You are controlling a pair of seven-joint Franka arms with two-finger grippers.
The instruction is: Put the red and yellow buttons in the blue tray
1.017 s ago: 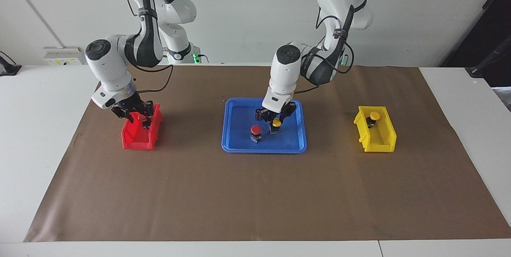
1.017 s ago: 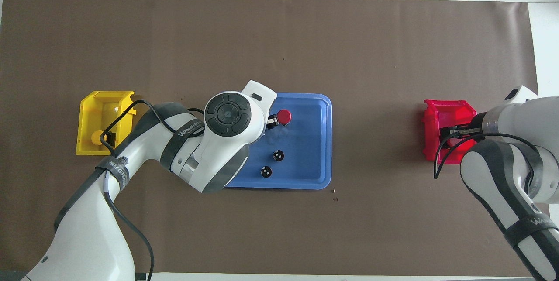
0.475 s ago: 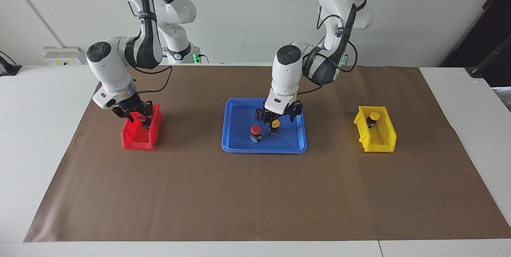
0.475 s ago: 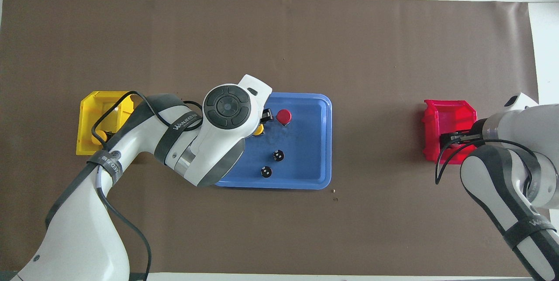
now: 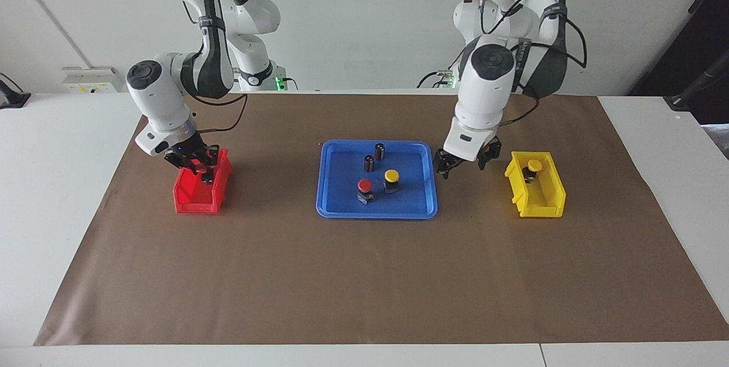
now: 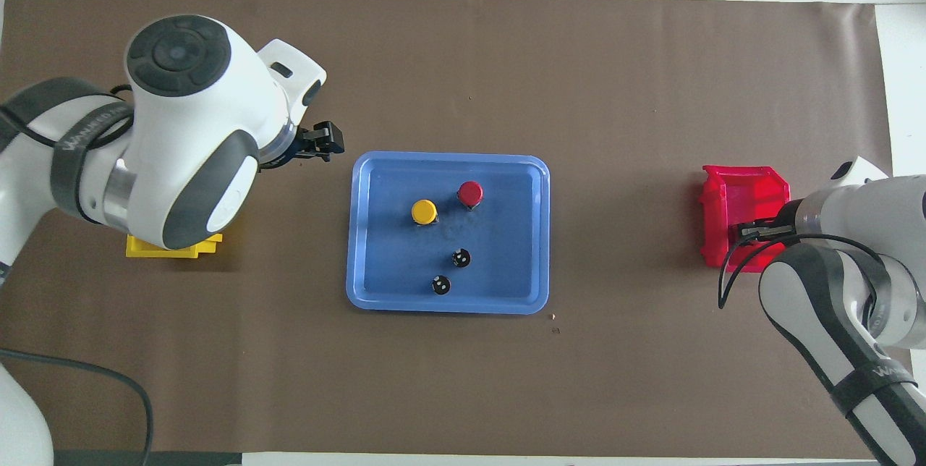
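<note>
In the flat blue plastic tray (image 5: pixel 342 207): red-capped button (image 5: pixel 364 187) beside yellow-capped button (image 5: pixel 391 176) | left gripper (image 5: pixel 467 163) over brown mat between tray and small yellow bin (image 5: pixel 548 200), fingers spread, empty | yellow bin: second yellow-capped button (image 5: pixel 533 166) | right gripper (image 5: pixel 196 163) in small red bin (image 5: pixel 191 200), fingers' state unclear | forearm lettering unreadable

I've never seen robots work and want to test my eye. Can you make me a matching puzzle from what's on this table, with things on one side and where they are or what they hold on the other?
Things:
1. red button
2. yellow bin
3. left end effector
4. right end effector

Descriptions:
A. down at the red bin
B. in the blue tray, beside a yellow button
C. holds the other yellow button
D. over the brown mat, between tray and yellow bin

Pairs: 1-B, 2-C, 3-D, 4-A
</note>
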